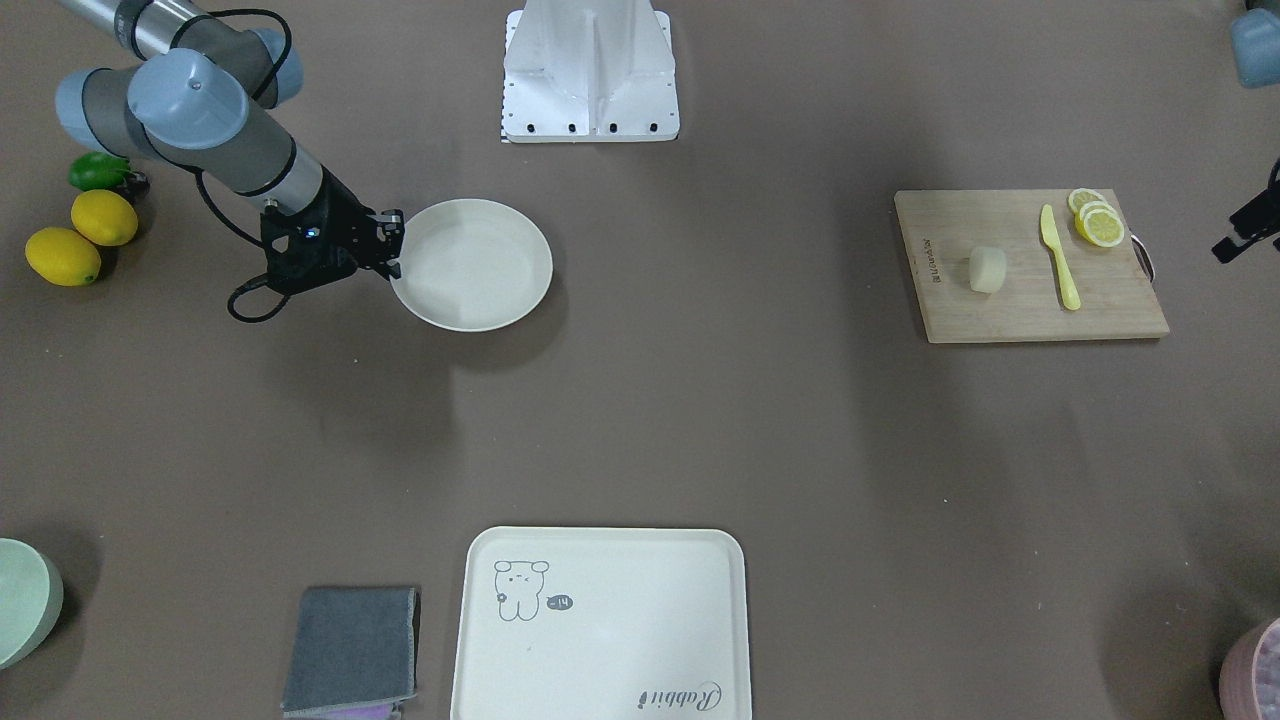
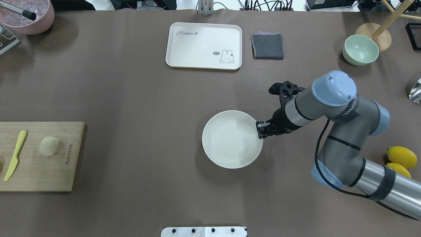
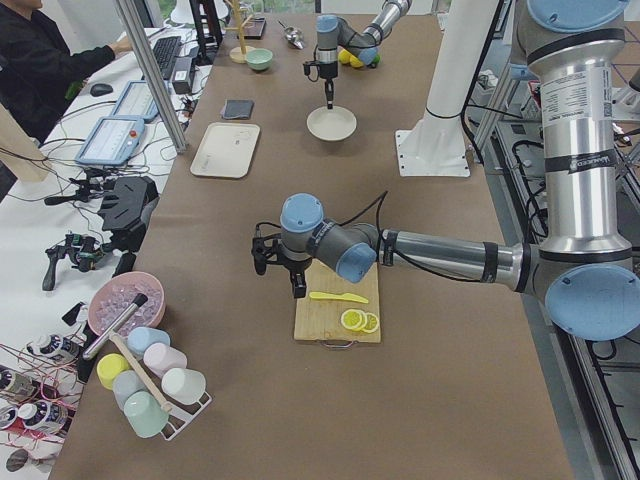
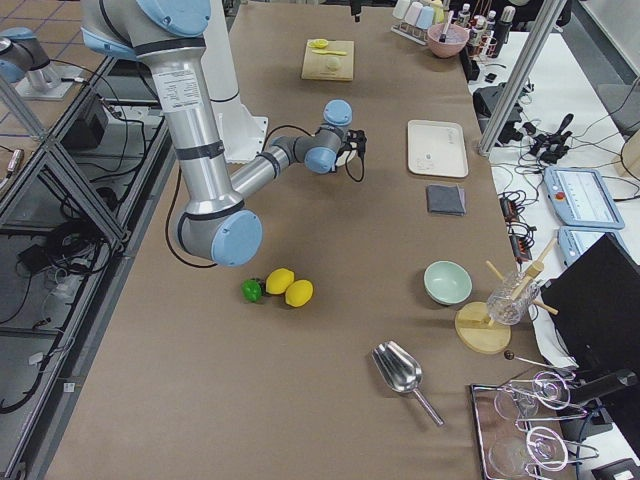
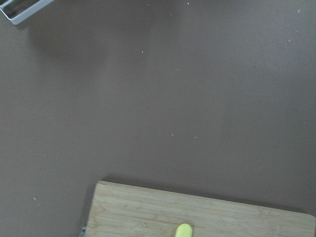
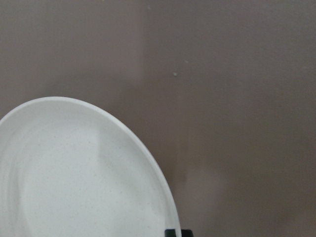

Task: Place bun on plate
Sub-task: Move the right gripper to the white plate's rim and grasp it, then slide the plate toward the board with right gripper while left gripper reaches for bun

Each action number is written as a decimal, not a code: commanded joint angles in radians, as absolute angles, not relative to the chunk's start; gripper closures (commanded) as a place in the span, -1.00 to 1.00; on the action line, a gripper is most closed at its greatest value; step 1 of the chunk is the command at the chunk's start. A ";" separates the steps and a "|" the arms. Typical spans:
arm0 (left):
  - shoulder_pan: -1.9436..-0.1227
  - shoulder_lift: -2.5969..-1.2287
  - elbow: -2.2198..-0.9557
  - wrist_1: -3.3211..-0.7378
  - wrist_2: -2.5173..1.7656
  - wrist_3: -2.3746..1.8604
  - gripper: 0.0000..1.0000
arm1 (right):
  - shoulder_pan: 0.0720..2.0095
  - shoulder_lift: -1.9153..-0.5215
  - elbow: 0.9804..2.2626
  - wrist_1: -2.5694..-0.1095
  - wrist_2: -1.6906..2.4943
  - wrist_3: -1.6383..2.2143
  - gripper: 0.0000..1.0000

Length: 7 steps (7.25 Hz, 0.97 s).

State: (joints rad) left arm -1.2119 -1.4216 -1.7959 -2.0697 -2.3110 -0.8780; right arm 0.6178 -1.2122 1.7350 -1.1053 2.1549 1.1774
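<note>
The bun is a small pale lump lying on a wooden cutting board, also seen as the bun at the table's left in the overhead view. The round off-white plate is held up above the table, near its middle. My right gripper points down at the plate's rim and looks shut on it; one dark fingertip shows on each side of the rim. My left gripper hovers beside the board; it is wide open.
A yellow knife and lemon slices share the board. A cream tray, grey cloth and green bowl lie at the far side. Whole lemons sit behind the right arm.
</note>
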 commanded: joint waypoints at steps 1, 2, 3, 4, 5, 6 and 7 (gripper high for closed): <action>-1.045 -1.408 -1.798 -2.188 -2.254 -1.062 -0.91 | 0.604 -1.097 1.611 -1.100 2.149 1.204 1.00; -0.950 -1.408 -1.804 -2.244 -2.197 -1.131 -0.91 | 0.604 -1.080 1.591 -1.098 2.149 1.204 1.00; -0.868 -1.407 -1.816 -2.250 -2.128 -1.149 -0.91 | 0.604 -1.068 1.589 -1.104 2.148 1.207 1.00; -0.832 -1.401 -1.822 -2.252 -2.100 -1.149 -0.91 | 0.597 -1.062 1.579 -1.097 2.146 1.242 1.00; -0.806 -1.401 -1.819 -2.255 -2.094 -1.144 -0.91 | 0.588 -1.062 1.575 -1.095 2.128 1.244 1.00; -0.767 -1.404 -1.819 -2.255 -2.056 -1.144 -0.89 | 0.581 -1.060 1.572 -1.097 2.114 1.246 1.00; -0.741 -1.408 -1.819 -2.255 -2.028 -1.146 -0.86 | 0.581 -1.051 1.560 -1.095 2.114 1.246 1.00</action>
State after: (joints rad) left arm -0.7799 -1.4040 -1.8190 -2.2540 -2.0649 -1.1445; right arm 0.5849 -1.0590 1.5716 -1.0964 2.1209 1.2432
